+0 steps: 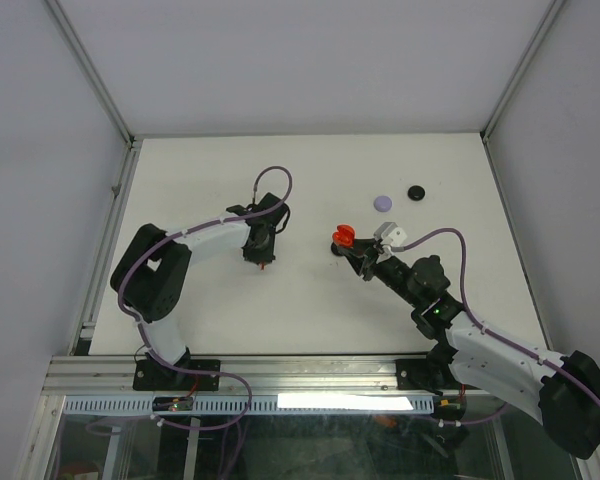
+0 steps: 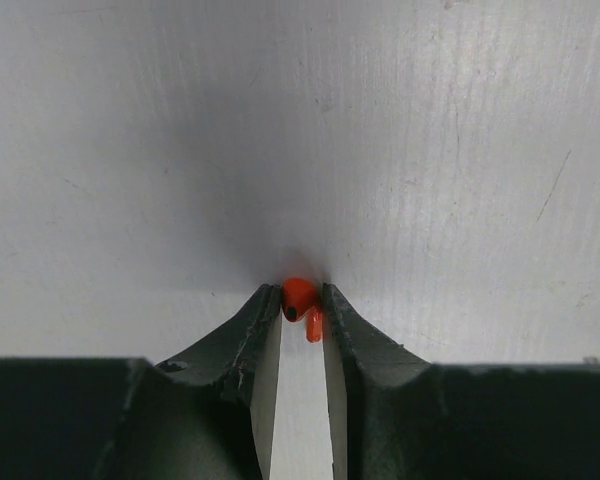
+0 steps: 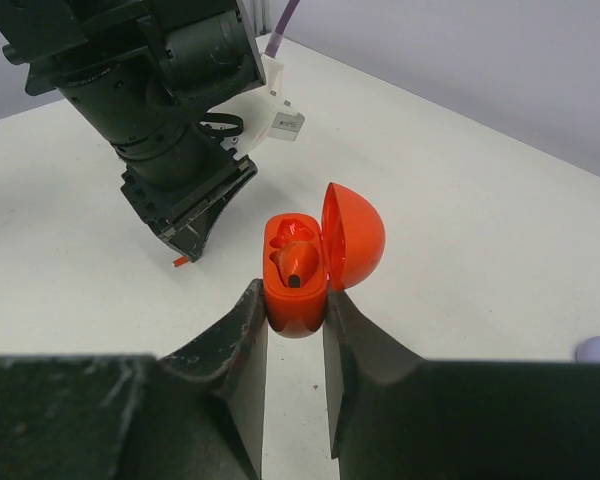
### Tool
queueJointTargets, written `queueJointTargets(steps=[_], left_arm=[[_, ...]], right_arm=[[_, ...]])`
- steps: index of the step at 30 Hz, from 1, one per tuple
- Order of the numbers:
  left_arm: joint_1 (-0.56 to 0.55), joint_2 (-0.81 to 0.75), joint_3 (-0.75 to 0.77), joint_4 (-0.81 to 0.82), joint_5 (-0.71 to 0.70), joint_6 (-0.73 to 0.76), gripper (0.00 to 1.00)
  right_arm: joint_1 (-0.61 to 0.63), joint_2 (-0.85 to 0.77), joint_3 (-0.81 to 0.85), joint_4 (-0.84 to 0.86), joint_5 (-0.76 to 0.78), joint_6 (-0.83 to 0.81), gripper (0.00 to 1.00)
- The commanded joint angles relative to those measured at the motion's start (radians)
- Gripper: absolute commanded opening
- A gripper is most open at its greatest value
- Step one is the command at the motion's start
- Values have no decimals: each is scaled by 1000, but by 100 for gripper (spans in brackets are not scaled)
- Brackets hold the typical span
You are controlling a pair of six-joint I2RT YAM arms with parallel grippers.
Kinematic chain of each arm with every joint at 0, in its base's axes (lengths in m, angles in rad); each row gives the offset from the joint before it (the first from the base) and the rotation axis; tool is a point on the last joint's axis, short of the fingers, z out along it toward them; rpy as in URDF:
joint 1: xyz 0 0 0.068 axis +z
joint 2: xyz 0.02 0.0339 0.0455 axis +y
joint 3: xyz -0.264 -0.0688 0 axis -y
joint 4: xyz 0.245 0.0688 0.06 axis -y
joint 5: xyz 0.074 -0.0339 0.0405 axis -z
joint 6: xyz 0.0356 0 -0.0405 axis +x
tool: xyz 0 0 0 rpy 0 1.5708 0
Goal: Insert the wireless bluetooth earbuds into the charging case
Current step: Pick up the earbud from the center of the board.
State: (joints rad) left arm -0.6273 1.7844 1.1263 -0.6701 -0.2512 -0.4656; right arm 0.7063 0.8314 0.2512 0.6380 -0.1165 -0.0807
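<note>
An orange earbud [image 2: 298,298] lies on the white table between the fingertips of my left gripper [image 2: 302,292], and both jaws touch its sides. From above, that gripper [image 1: 263,262] points down left of centre. My right gripper [image 3: 296,290] is shut on the orange charging case [image 3: 292,308], which stands with its lid [image 3: 355,235] swung open to the right. One earbud [image 3: 298,262] sits in the case's nearer socket, while the farther socket looks empty. In the top view the case [image 1: 343,237] is just right of centre, a short way from the left gripper.
A pale purple disc [image 1: 383,202] and a black disc [image 1: 416,192] lie on the table behind the case. White walls with metal rails close the table on the left, back and right. The left arm's wrist [image 3: 160,110] stands close beyond the case in the right wrist view.
</note>
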Motion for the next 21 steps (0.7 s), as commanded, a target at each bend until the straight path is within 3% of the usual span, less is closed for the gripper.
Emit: queueJointTargets(steps=[1, 10, 21], left_arm=[[2, 31, 19, 33, 6, -12, 21], [1, -118, 17, 57, 19, 11, 13], [1, -463, -25, 276, 91, 56, 12]], right_arm=[[-4, -17, 40, 30, 3, 2, 0], [-4, -5, 56, 29, 3, 2, 0], [-4, 49, 98, 94, -82, 12, 0]])
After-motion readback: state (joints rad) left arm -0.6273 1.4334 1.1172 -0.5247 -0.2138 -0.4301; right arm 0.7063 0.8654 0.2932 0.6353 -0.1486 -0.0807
